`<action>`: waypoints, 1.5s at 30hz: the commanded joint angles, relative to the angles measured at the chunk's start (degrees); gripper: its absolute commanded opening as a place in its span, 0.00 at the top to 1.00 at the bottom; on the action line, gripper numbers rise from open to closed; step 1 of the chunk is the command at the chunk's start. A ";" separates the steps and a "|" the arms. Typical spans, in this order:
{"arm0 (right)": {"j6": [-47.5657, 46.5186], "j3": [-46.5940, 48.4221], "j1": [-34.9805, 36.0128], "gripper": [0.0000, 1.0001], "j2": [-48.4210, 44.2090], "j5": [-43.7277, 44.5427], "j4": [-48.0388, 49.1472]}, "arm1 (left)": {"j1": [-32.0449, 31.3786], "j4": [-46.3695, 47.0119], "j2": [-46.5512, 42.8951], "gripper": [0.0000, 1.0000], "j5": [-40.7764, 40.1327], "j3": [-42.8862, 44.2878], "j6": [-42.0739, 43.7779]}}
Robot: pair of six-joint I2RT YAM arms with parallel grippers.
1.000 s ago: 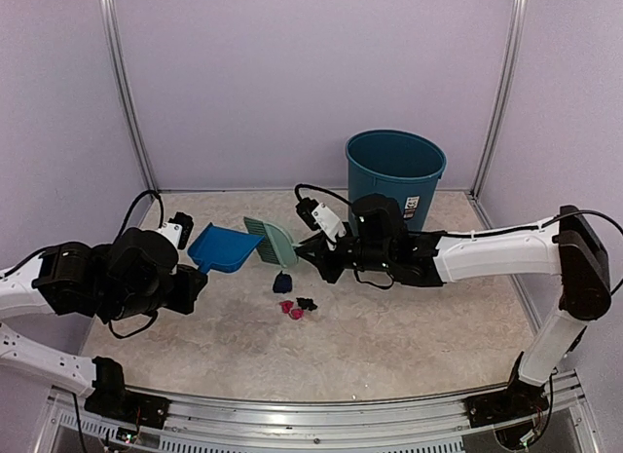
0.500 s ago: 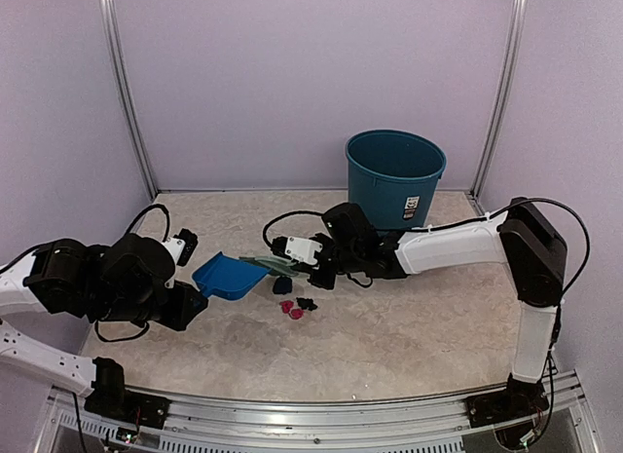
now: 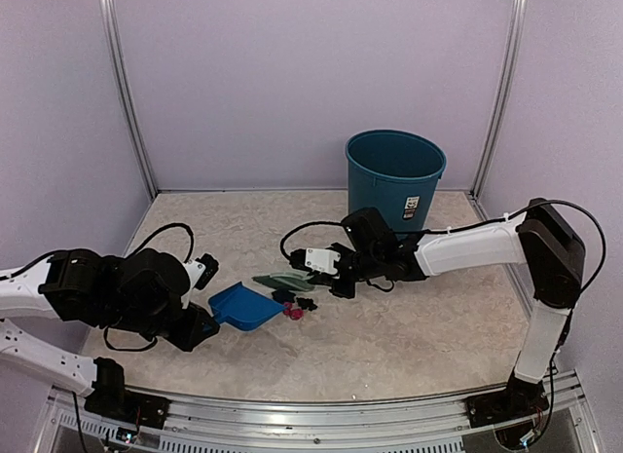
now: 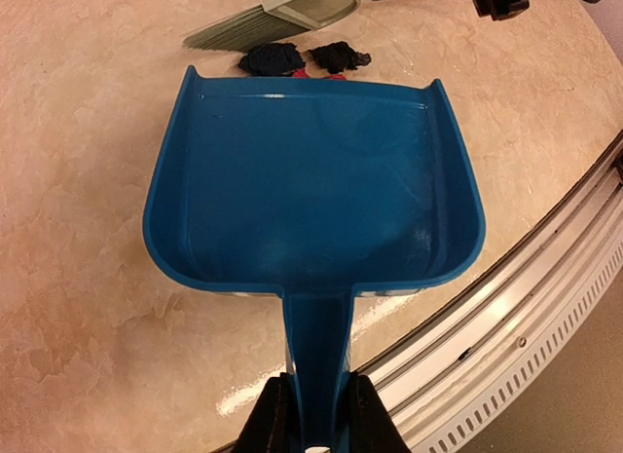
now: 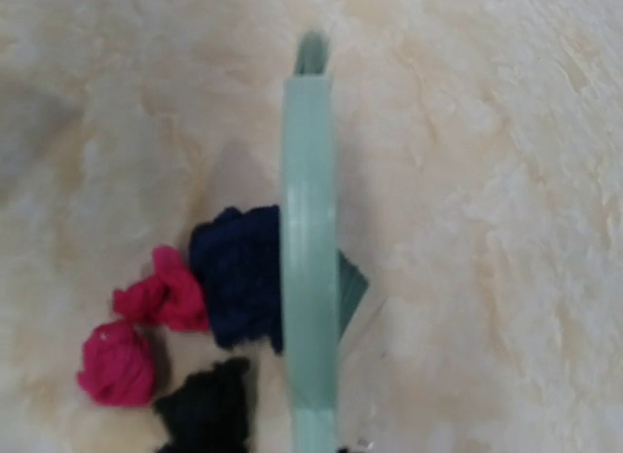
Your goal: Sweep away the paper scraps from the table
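Dustpan and brush sit either side of the scrap pile, near the middle of the table (image 3: 419,326).

I have the left gripper (image 4: 313,416) pinched narrow on the handle of the blue dustpan (image 4: 311,180), whose lip is held just beside the paper scraps (image 4: 302,57). The right gripper (image 3: 341,275) is closed on the pale green brush (image 5: 310,229). Its fingers are hidden in my wrist view, so I judge that grip from above. A navy scrap touches the brush, with pink and black bits just beside it.
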 commanded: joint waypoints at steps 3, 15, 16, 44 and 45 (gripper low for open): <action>1.56 -4.61 -2.19 1.00 -5.56 -5.98 1.38 | -0.55 1.30 0.30 1.00 1.91 -1.30 3.21; 22.26 -6.23 -4.03 1.00 -12.32 6.47 11.62 | -0.56 3.11 7.38 1.00 0.97 -2.81 2.32; 23.67 -6.69 -4.07 1.00 -12.67 7.68 11.70 | -0.55 2.94 8.66 1.00 0.62 -2.69 2.00; 30.98 -17.59 -4.15 1.00 -6.20 -4.45 21.11 | 0.39 9.46 31.66 1.00 -2.70 -0.07 4.24; 31.02 -17.28 -4.15 1.00 -5.61 -4.95 20.99 | 0.53 9.94 31.66 1.00 -2.38 -0.28 4.50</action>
